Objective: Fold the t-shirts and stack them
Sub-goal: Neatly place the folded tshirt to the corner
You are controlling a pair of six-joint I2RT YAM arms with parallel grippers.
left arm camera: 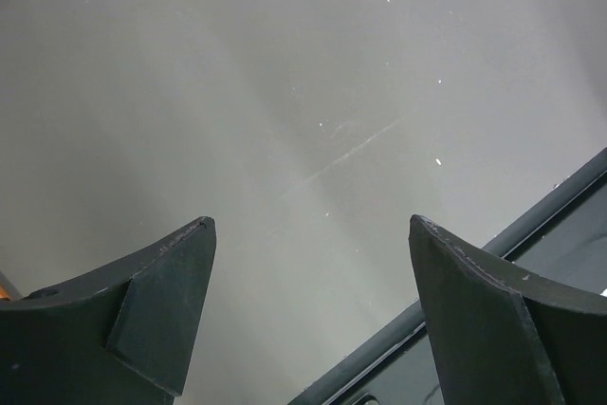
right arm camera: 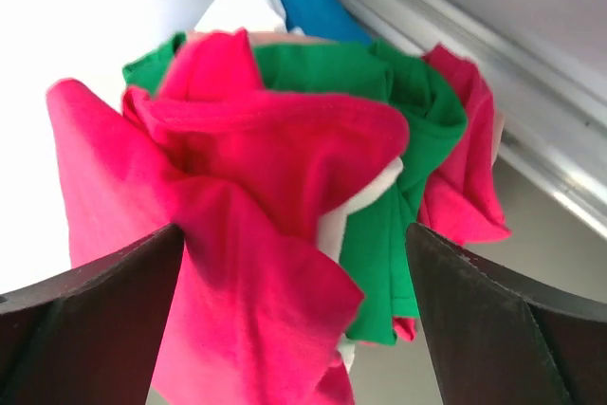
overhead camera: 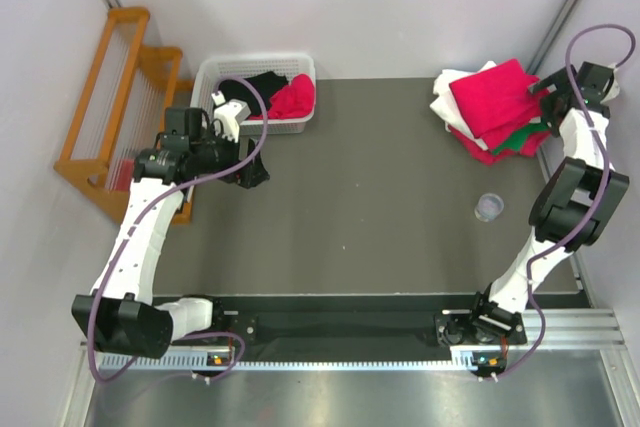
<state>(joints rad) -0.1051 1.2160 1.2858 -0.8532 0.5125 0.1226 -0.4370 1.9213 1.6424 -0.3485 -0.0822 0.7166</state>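
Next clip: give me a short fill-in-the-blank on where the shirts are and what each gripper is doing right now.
1. The stack of shirts sits at the far right corner of the table, and its top shirt is ____ in colour.
2. The right gripper is at that stack with its jaws ____.
3. The left gripper holds ____.
4. A black shirt and a red shirt lie in the white ____.

Missing words: red; open; nothing; basket

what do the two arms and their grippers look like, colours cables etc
Both arms have white link shells with bulky black joint housings. A purple cable loops along the left arm and another arcs over the right. The left gripper and right gripper each have two broad, dark, matte wedge-shaped fingers.
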